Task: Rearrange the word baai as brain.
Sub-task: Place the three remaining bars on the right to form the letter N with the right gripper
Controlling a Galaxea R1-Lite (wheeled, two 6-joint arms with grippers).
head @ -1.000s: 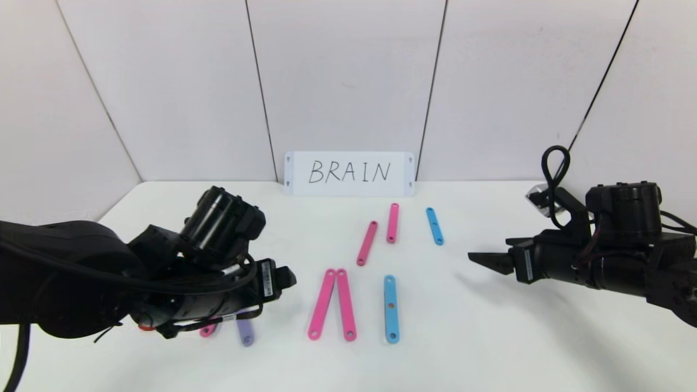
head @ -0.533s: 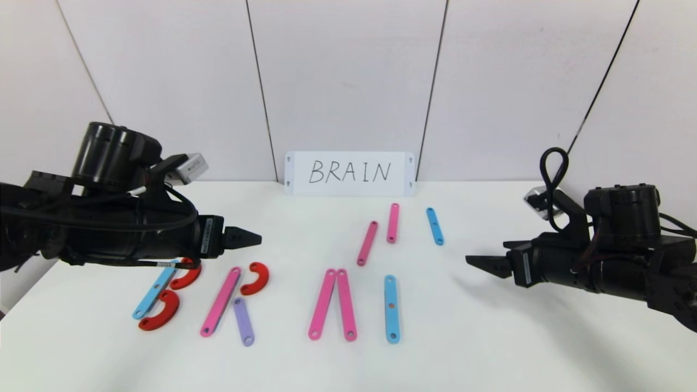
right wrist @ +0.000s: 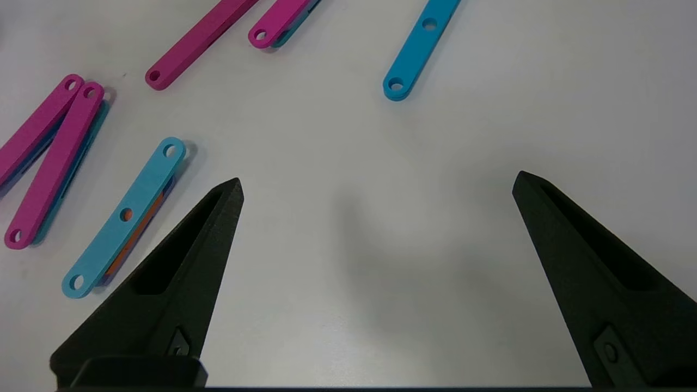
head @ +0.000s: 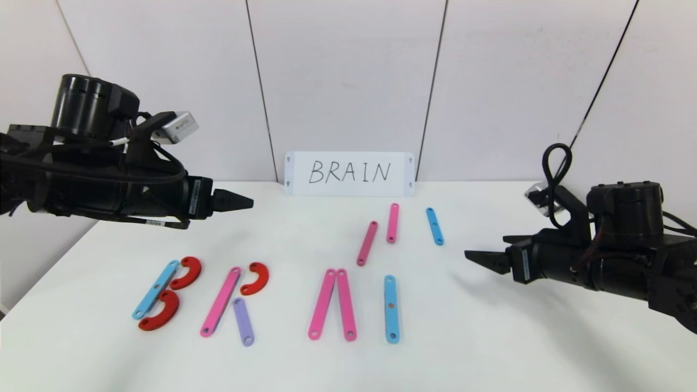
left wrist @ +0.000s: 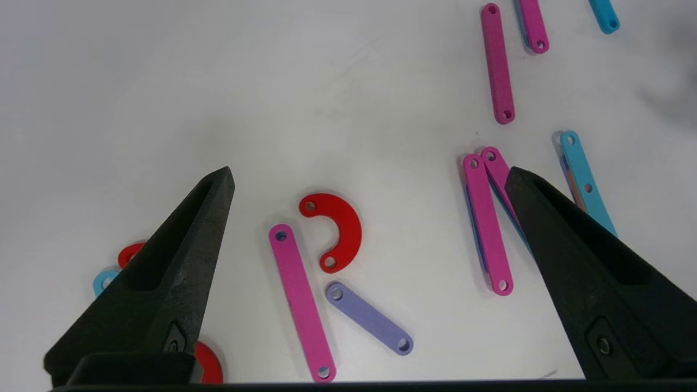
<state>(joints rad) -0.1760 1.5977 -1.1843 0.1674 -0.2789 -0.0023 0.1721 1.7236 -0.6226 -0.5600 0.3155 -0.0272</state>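
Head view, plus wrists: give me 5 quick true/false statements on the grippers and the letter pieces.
1. The left gripper is open and holds nothing. True; the left wrist view shows its jaws wide apart over the pieces.
2. The right gripper is shut on a blue strip. False; it is open and empty, hovering to the right of the pieces.
3. The purple strip lies below the red half-ring, beside a pink strip. True.
4. The two long pink strips meet at their far ends. True.
5. The white card reads BAAI. False; it reads BRAIN.
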